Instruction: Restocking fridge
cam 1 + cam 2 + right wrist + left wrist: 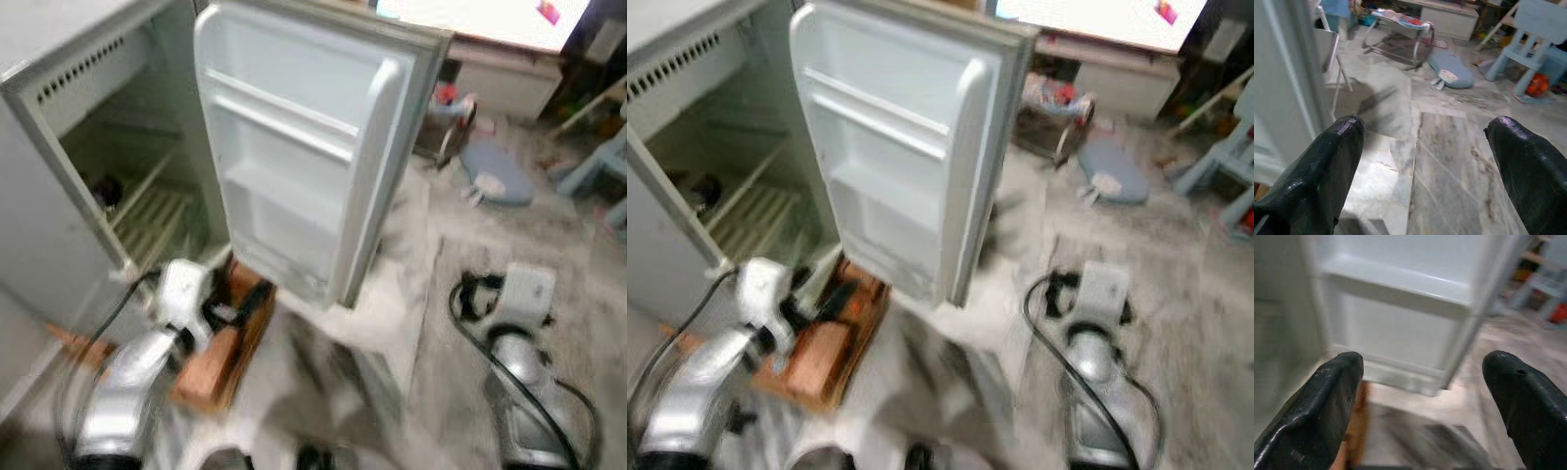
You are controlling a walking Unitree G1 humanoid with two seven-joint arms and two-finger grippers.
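Nearest the head camera, the left arm's silver forearm rises from the bottom edge, and the left gripper (1422, 382) sits low in front of the fridge (59, 225), its black fingers (1327, 406) spread wide with nothing between them. Through that gap the wrist view looks at the lower shelf of the fridge door (294, 147), which stands swung open just ahead of the gripper. Under the gripper a wooden box (220, 348) lies on the floor at the foot of the fridge. Inside the cabinet a white wire shelf (147, 220) shows, with a small dark object on it, too blurred to name. The right gripper (1422, 147) hangs well to the right, fingers wide apart and empty, over the marble floor (1449, 161)
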